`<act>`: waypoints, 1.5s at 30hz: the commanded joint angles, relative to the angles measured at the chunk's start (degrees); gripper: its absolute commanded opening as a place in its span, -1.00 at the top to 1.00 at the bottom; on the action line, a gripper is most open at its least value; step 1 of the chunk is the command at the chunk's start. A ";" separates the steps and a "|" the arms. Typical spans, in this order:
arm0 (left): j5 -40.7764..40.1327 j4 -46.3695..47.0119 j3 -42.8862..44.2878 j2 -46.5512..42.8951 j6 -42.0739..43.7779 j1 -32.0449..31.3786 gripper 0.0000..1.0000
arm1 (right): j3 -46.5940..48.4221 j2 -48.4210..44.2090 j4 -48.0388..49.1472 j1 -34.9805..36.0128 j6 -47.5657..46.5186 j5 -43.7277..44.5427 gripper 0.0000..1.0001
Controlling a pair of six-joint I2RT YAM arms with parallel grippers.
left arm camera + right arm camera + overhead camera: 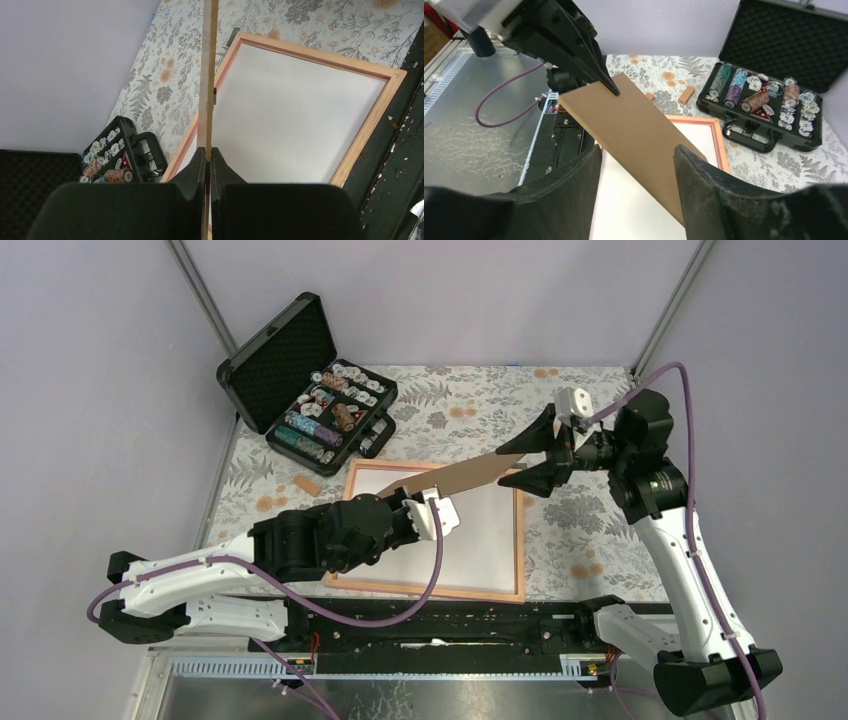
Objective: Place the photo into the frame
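Observation:
The frame (520, 540) lies flat on the floral cloth, its pinkish-orange border also showing in the left wrist view (372, 120) and the right wrist view (720, 145). A plain white sheet (480, 540) fills it, apparently the photo white side up (290, 115). My left gripper (400, 502) is shut on one end of a brown backing board (465, 475), held on edge above the frame (209, 75). The pinch is plain in its own view (207, 150). My right gripper (520, 462) straddles the board's far end (644, 125), jaws apart (636, 150), with a gap on the left side.
An open black case (290, 370) with poker chips stands at the back left (774, 95). A small wooden block (308, 484) lies between the case and the frame. A black rail (450, 615) runs along the near table edge. Grey walls close in on both sides.

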 commanded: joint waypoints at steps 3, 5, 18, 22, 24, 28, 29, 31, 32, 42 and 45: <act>1.26 3.11 3.07 0.10 -0.29 -0.05 1.00 | -0.23 3.05 -7.30 4.18 -11.75 3.25 -0.11; 0.94 3.06 3.19 0.51 -0.15 -0.03 1.00 | -1.24 3.50 -7.70 4.84 -13.85 3.75 0.01; -6.95 9.66 4.59 -0.20 -0.54 -0.03 -0.27 | -5.85 -0.08 -1.64 5.39 -17.60 11.53 1.00; -13.43 15.73 5.91 -2.51 -1.29 -0.03 -0.97 | -9.28 -4.75 10.82 5.39 -7.30 24.91 1.00; -18.65 19.28 6.45 -4.03 -1.89 -0.03 -0.97 | -9.21 -6.16 14.02 5.39 -2.60 30.74 1.00; -29.50 27.44 6.05 -8.66 -3.69 -0.03 -0.97 | -4.64 -5.33 11.73 5.38 8.41 35.23 1.00; -31.24 29.01 5.77 -10.27 -4.32 -0.03 -0.97 | -3.63 -4.85 10.50 5.38 12.00 36.62 1.00; -33.06 32.42 4.53 -13.62 -5.51 -0.03 -0.97 | -1.75 -4.25 5.97 5.39 18.14 40.54 1.00; -33.34 34.03 3.56 -15.34 -5.60 -0.03 -0.97 | -1.85 -4.51 5.89 5.39 21.35 42.14 1.00; -39.16 43.19 -2.74 -17.87 -0.11 -0.03 -0.97 | 10.34 0.13 -4.04 5.31 48.34 55.80 1.00; -42.53 45.61 -4.46 -15.75 1.18 -0.03 -0.96 | 9.07 2.82 -1.27 4.20 53.32 51.26 1.00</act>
